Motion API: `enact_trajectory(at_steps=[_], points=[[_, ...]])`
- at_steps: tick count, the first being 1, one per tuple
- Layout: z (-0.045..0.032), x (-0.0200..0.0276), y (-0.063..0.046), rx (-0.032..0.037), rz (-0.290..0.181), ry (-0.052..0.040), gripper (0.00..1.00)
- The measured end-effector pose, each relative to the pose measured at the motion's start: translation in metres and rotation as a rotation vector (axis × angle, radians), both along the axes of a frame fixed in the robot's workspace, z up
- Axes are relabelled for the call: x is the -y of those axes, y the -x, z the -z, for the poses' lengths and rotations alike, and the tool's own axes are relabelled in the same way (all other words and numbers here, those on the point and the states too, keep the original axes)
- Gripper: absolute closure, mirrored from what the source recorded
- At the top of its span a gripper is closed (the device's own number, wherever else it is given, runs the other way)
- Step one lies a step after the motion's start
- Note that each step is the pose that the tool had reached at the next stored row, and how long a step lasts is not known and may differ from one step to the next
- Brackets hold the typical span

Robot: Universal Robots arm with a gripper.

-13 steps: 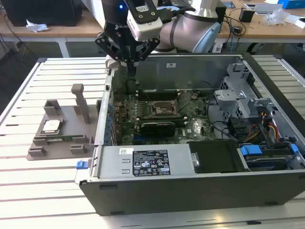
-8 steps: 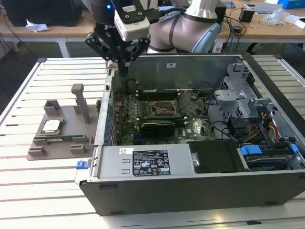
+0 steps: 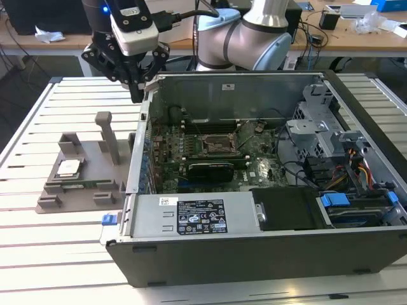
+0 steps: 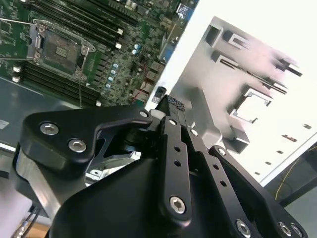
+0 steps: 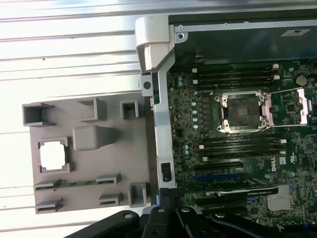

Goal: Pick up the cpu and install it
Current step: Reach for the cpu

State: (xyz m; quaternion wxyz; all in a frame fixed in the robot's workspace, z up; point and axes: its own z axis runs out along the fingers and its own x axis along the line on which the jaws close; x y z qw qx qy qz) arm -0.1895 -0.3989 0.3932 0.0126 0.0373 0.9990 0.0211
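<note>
Hand (image 3: pixel 136 94) clenched, fingertips together, nothing in it. Hangs above the left side wall of the open PC case (image 3: pixel 267 244), at the exterior view's left, betw. case and grey tray (image 3: pixel 95 164). Cpu (image 3: pixel 68 168) sits flat in a square pocket of the tray, silver top up, well apart from hand; seen also in first wrist view (image 5: pixel 53 154). Green mem stick (image 5: pixel 74 183) lies in a tray slot just beside it. Socket (image 5: pixel 242 111) on the board is open, frame raised. Tray and case rest on slatted white worktop (image 3: pixel 38 254).
</note>
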Motion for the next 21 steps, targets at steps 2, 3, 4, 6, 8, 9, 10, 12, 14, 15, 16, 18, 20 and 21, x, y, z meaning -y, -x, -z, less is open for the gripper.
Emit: enact_trajectory(at_steps=[2, 3, 4, 6, 8, 9, 10, 12, 14, 15, 16, 18, 20, 21], points=[[0.0000, 0.0000, 0.006, 0.0000, 0.000, 0.0001, 0.89], [0.0000, 0.0000, 0.010, 0.0000, 0.000, 0.0001, 0.89], [0.0000, 0.0000, 0.015, 0.0000, 0.000, 0.0001, 0.89], [0.0000, 0.0000, 0.018, 0.0000, 0.000, 0.0000, 0.89], [0.0000, 0.0000, 0.023, -0.0001, 0.000, 0.0001, 0.89], [0.0000, 0.0000, 0.024, 0.0000, 0.000, 0.0001, 0.89], [0.0000, 0.0000, 0.026, 0.0000, 0.000, 0.0000, 0.89], [0.0000, 0.0000, 0.031, 0.0000, 0.000, 0.0001, 0.89], [0.0000, 0.0000, 0.035, 0.0000, 0.000, 0.0000, 0.89], [0.0000, 0.0000, 0.036, 0.0000, 0.000, 0.0001, 0.89], [0.0000, 0.0000, 0.037, 0.0000, 0.000, 0.0001, 0.89], [0.0001, 0.0000, 0.040, 0.0000, 0.000, 0.0000, 0.89], [0.0001, 0.0000, 0.042, 0.0000, 0.000, 0.0000, 0.89], [0.0000, 0.0000, 0.043, -0.0001, 0.000, 0.0000, 0.89]])
